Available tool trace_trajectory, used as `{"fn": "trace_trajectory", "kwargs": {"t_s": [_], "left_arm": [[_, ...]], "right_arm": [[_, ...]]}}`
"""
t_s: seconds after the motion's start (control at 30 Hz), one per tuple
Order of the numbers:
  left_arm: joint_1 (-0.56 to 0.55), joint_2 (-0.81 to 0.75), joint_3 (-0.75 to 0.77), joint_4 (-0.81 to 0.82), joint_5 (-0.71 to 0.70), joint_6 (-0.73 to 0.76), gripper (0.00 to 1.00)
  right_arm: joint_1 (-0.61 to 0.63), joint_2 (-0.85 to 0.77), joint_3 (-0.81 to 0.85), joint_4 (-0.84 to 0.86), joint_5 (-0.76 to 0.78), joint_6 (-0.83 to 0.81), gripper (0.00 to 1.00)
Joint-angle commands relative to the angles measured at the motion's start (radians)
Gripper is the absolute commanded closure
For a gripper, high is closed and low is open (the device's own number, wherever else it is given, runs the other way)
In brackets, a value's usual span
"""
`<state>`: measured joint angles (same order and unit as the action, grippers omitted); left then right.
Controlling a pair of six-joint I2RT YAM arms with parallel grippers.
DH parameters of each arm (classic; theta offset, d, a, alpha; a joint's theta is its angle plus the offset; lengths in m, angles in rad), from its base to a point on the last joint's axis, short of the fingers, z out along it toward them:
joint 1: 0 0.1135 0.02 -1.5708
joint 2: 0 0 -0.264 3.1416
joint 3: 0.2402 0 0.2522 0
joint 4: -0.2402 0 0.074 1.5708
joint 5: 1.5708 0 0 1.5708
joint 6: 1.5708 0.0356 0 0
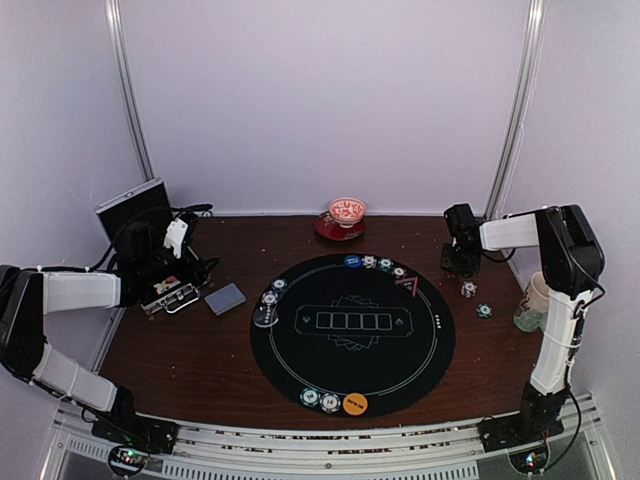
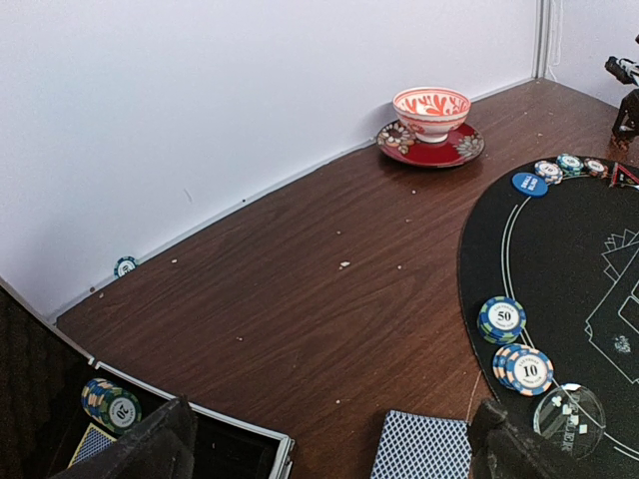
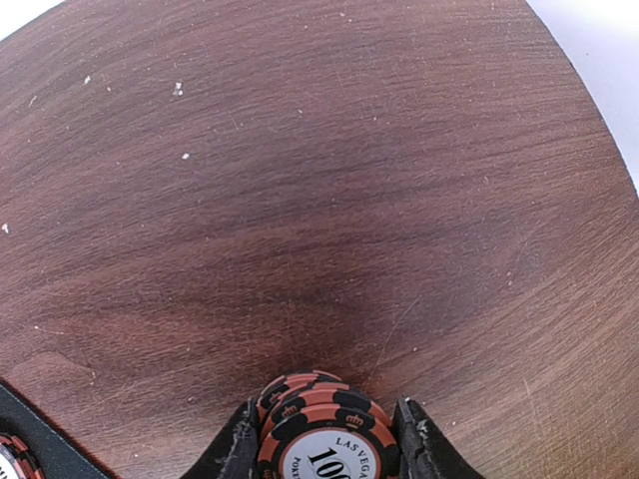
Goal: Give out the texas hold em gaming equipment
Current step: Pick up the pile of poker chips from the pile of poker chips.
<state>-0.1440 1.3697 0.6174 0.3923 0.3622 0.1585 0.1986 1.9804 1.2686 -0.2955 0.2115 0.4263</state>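
Right wrist view: 100-chip stack point(image 3: 329, 424) cropped at the bottom, hugged on both sides by the right gripper point(image 3: 327, 454), near the table's point(image 3: 319, 200) far right corner, just off the black mat point(image 3: 60, 461); bare wood ahead to the edge. Left wrist view: left gripper point(image 2: 329, 454) spread wide, fingertips cropped, card deck point(image 2: 424, 446) half cut off near the mat's left edge.

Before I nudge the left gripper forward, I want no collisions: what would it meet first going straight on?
Probably the deck of cards, lying flat just ahead of the open left gripper. Depth is unclear, so it might skim over the deck and reach bare table instead.
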Motion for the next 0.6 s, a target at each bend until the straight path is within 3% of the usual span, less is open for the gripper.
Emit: {"fn": "trace_trajectory", "kwargs": {"t_s": [0.0, 0.57], "left_arm": [[0.001, 0.003, 0.034, 0.028, 0.009, 0.004, 0.02], [0.001, 0.002, 0.035, 0.025, 0.007, 0.004, 0.02]], "right_arm": [[0.014, -0.039, -0.011, -0.009, 0.029, 0.001, 0.65], [0.082, -0.114, -0.015, -0.009, 0.057, -0.022, 0.71]]}}
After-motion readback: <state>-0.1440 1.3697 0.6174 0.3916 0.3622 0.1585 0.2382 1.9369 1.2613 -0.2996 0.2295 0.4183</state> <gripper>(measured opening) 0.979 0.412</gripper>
